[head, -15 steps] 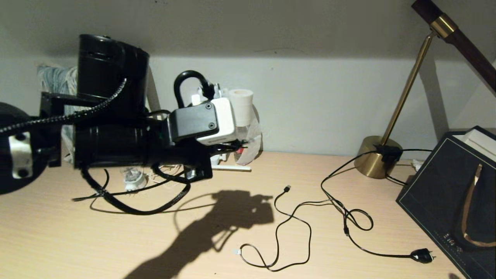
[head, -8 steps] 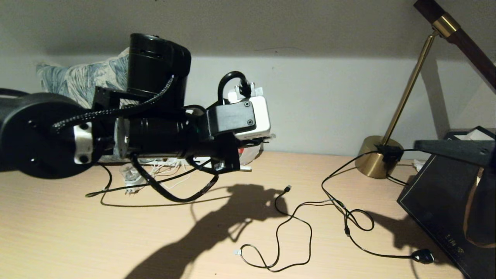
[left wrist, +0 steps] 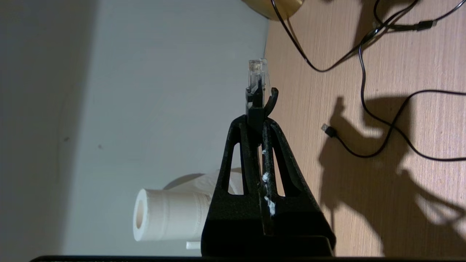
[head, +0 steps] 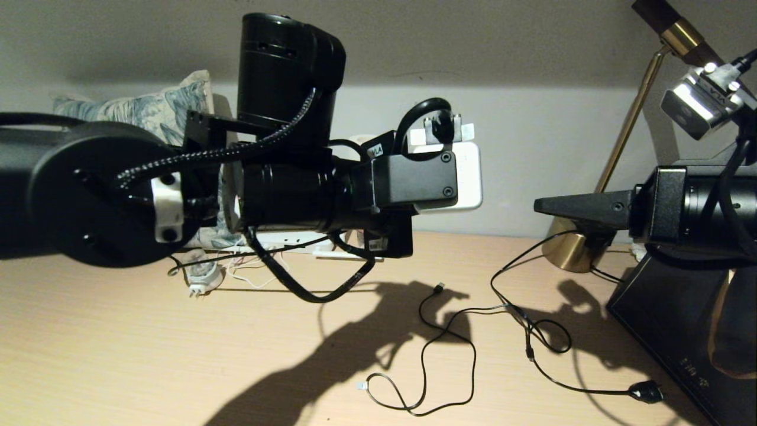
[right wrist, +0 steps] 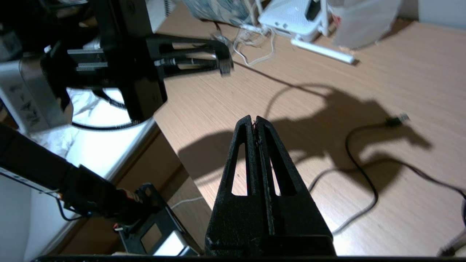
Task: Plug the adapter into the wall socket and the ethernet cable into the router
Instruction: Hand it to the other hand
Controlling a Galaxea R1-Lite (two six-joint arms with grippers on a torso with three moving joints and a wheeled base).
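Clearly the job is only part done: the ethernet cable [left wrist: 256, 82] has been picked up, but its clear connector is in no port yet, and I see no wall socket from where I stand. At the far left of the surface [head: 118, 355], beside a patterned cushion [head: 148, 109], white cords lie tangled, one ending in a small whitish plug [head: 200, 279]; I cannot tell whether any of it is the adapter. The router [right wrist: 295, 16] sits just right of that tangle against the far wall, one antenna lying flat. The left gripper [left wrist: 259, 120] is raised above the surface and stretched level toward the right, jaws clamped on the cable just behind the connector, which points away from the router. Right of centre a loose USB cable [head: 437, 349] and the lamp cord [head: 550, 349] sprawl. At the far right the right gripper [head: 541, 205] reaches in level toward the left, jaws pressed together on nothing.
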